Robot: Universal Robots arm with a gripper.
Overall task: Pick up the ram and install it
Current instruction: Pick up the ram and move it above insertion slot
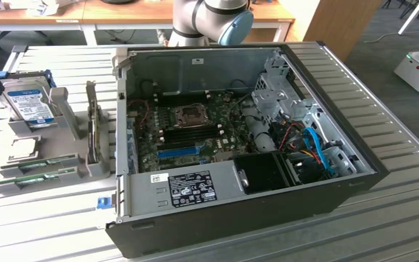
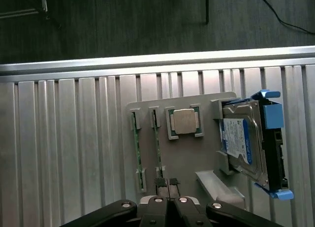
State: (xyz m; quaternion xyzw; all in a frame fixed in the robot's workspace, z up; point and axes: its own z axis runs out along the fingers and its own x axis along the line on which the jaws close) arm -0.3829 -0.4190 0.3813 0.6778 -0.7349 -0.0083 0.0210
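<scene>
Black two-fingered pincer (image 2: 166, 183), nearest the lens, clenched on nothing, tips meeting in line w/ one end of the nearer ram stick (image 2: 157, 143): a long, thin green circuit board w/ small dark chips, standing on edge in a flat grey holder plate (image 2: 204, 155). The second ram stick (image 2: 134, 143) lies parallel just beside it. Handling, as judged: light, stiff, brittle. Best held across the two flat faces near mid-length, clear of the contact edge; the thin board may tilt in the grip. Wrist view adds the sticks' upper edges, a square silver processor (image 2: 184, 121) and a blue-railed hard drive (image 2: 241, 143). Ext. view adds the open dark PC case (image 1: 355, 180) w/ blue plastic slot (image 1: 177, 152), right beside the holder, on the ribbed metal counter (image 1: 399, 218).
</scene>
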